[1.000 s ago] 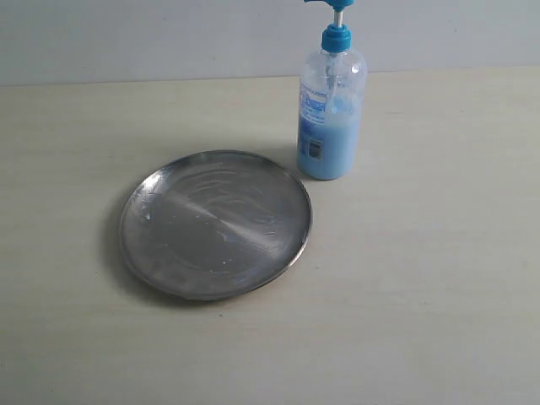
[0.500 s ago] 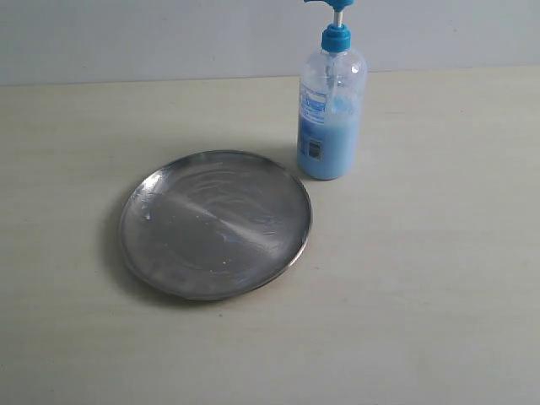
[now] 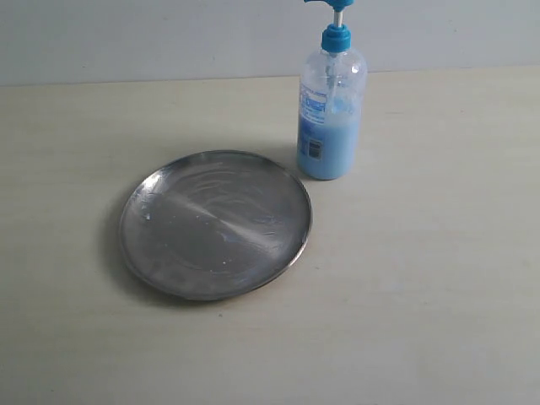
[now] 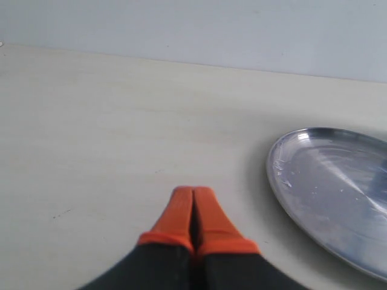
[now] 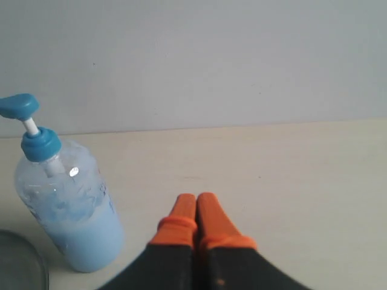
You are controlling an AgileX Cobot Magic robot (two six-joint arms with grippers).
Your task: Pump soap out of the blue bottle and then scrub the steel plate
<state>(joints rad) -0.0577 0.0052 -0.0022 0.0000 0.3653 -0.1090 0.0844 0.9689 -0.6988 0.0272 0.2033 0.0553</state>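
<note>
The steel plate (image 3: 216, 223) lies flat on the pale table, with faint whitish swirl marks on its surface. Just behind its right edge stands the blue bottle (image 3: 331, 105), upright, its pump head raised and light blue soap (image 3: 327, 148) filling its lower half. Neither gripper shows in the exterior view. In the left wrist view my left gripper (image 4: 193, 192) is shut and empty, its orange fingertips together over bare table beside the plate (image 4: 329, 184). My right gripper (image 5: 196, 198) is also shut and empty, clear of the bottle (image 5: 63, 205).
A pale wooden table (image 3: 439, 278) carries everything, with a plain light wall (image 3: 169, 34) behind its far edge. The plate's rim (image 5: 21, 266) shows at the corner of the right wrist view.
</note>
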